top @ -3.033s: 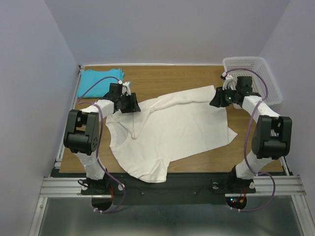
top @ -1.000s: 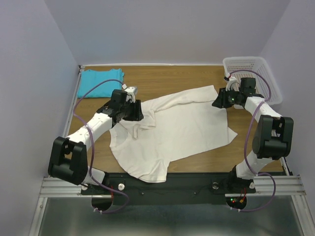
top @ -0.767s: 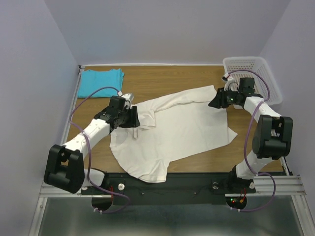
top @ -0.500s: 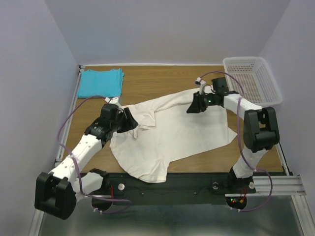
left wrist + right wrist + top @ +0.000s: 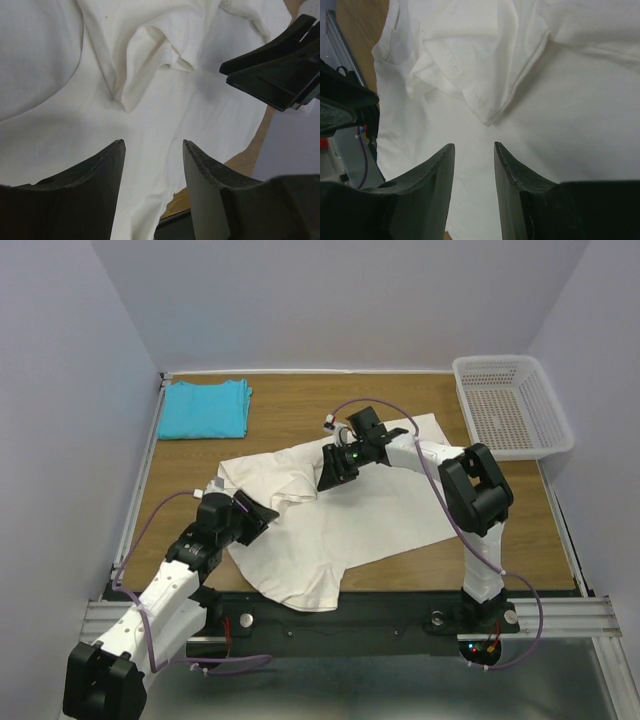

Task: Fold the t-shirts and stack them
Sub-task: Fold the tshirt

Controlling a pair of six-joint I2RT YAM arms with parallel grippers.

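Wooden bench (image 5: 300, 400) carries the cream t-shirt (image 5: 370, 510), rumpled across its middle. The turquoise t-shirt (image 5: 205, 408) lies at the far left corner and a white basket (image 5: 497, 359) at the far right. We see our left end effector (image 5: 152, 145) and right end effector (image 5: 474, 147) both spread apart, empty, over cream cloth.
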